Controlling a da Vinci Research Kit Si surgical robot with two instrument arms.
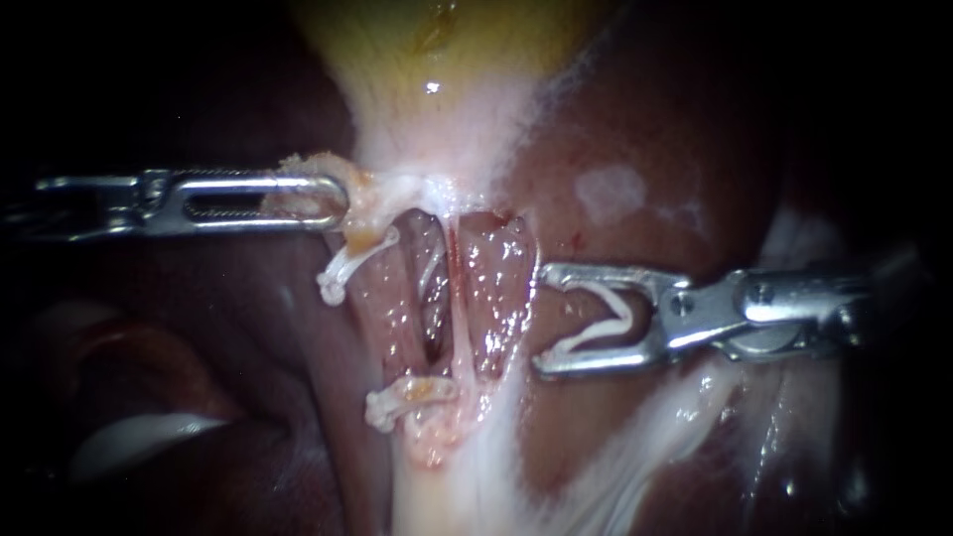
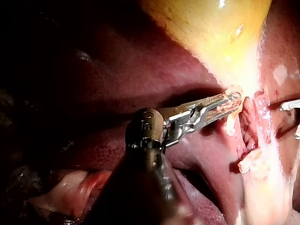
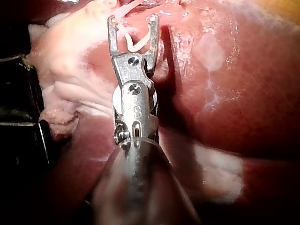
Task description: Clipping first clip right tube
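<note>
1. Your right instrument (image 1: 541,320) hovers with its jaws wide open and a white clip (image 1: 601,320) seated between them. The tips stand just beside the thin, reddish right tube (image 1: 496,298), not yet around it.
2. Your left instrument (image 1: 333,199) has its jaws closed on a fold of pale tissue (image 1: 362,203) at the neck of the gallbladder (image 1: 427,40). It appears to hold the right tube taut.
3. If you close before both jaws pass fully across the tube, the clip may bite only part of its width or slide off its edge.
4. If a jaw tip goes in too deep, it may dig into the liver (image 1: 615,129) behind.
5. If you drift toward the left tube (image 1: 382,308), where 2 clips (image 1: 349,260) sit, the new clip may foul one of them.
6. If the left instrument's hold loosens, the right tube may go slack.
7. The right wrist view shows the clip lying loosely curved between the open jaws, so a knock against tissue could unseat it before you close.
</note>
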